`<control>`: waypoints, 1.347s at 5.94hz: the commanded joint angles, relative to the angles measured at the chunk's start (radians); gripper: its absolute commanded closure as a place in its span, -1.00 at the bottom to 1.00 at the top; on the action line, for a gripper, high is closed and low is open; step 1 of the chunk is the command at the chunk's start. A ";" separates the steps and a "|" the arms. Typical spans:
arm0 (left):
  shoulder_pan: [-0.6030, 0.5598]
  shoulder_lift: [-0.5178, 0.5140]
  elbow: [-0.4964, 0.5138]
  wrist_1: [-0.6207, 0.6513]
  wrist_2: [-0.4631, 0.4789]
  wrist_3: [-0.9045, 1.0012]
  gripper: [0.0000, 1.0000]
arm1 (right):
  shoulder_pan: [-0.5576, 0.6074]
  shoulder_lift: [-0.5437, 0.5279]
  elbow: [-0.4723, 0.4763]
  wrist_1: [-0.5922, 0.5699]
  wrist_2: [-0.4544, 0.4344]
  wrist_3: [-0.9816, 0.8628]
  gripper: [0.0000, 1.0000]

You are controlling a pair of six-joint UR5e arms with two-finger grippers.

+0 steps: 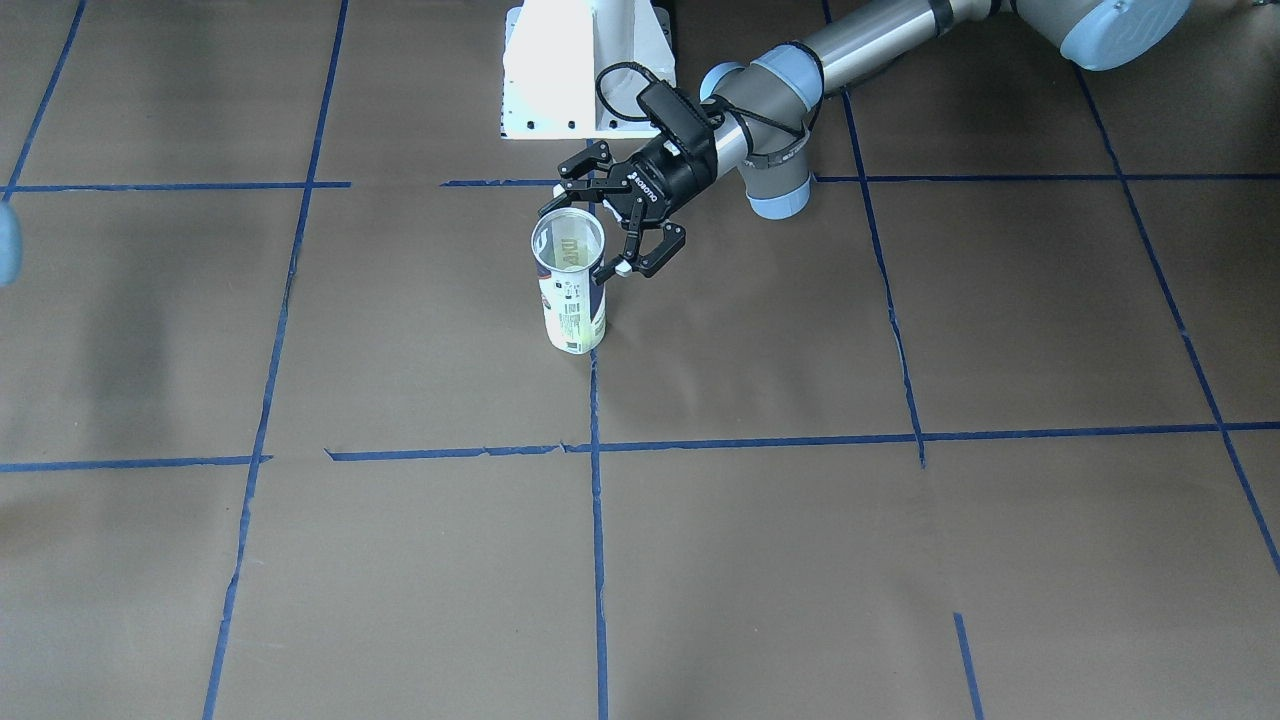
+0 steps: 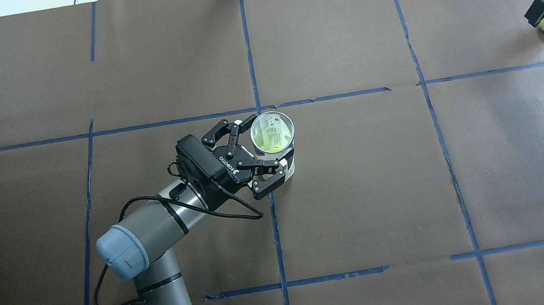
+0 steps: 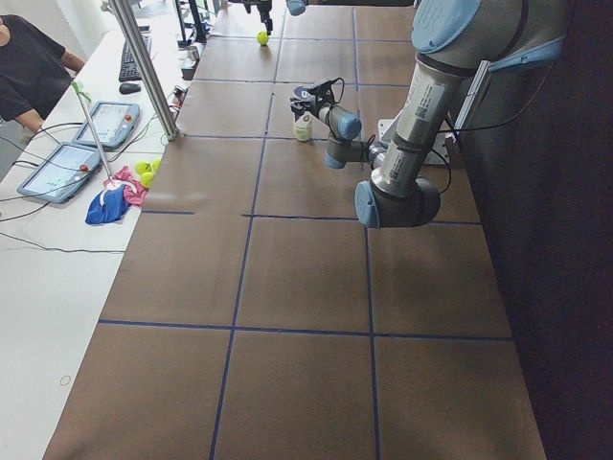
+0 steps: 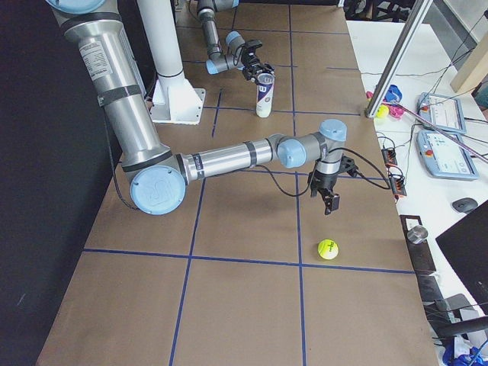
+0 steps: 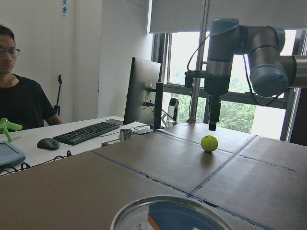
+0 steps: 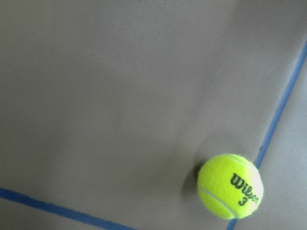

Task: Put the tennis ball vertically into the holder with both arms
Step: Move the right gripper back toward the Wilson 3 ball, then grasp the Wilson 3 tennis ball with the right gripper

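1. At mid-table we find the holder (image 1: 575, 310) standing upright with its mouth open, on a blue tape line (image 1: 598, 520). In the overhead view the left gripper (image 2: 260, 150) straddles its upper part from 8 o'clock, fingers spread wide and not clamped.
2. The tennis ball (image 4: 328, 248), printed "Wilson 3", lies on the brown paper (image 2: 394, 198) between 2 and 3 o'clock from the holder and well apart from it. The right gripper (image 4: 325, 196) hangs close by it, fingers parted and empty.
3. We see bare paper around the holder from 12 through 6 o'clock. The left arm (image 2: 143, 238) fills the 7 to 8 o'clock side, and the white pedestal (image 1: 585, 70) stands behind.
4. The ball sits near the right end of the table (image 4: 252, 320). Beyond the paper's edge lie a metal cup (image 4: 415, 232) and tablets (image 4: 451, 156).
5. A person in a black shirt (image 5: 21, 105) sits at a desk (image 5: 33, 139) with a keyboard (image 5: 86, 132) and a monitor (image 5: 141, 88), near windows (image 5: 184, 57).
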 commanded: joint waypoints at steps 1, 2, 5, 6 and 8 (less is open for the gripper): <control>-0.001 -0.001 0.000 0.000 0.000 0.001 -1.00 | 0.021 0.003 -0.192 0.180 -0.038 -0.015 -0.98; 0.000 0.000 0.000 0.000 0.000 0.001 -1.00 | 0.019 0.021 -0.242 0.221 -0.055 -0.015 -0.98; 0.000 -0.001 -0.003 0.000 0.000 0.001 -1.00 | 0.002 0.066 -0.294 0.230 -0.066 -0.015 -0.98; 0.000 0.000 -0.003 0.000 0.000 0.001 -1.00 | -0.013 0.064 -0.294 0.230 -0.066 -0.015 -0.98; 0.000 0.002 -0.003 0.000 0.000 0.001 -1.00 | -0.031 0.064 -0.355 0.323 -0.116 -0.015 -0.98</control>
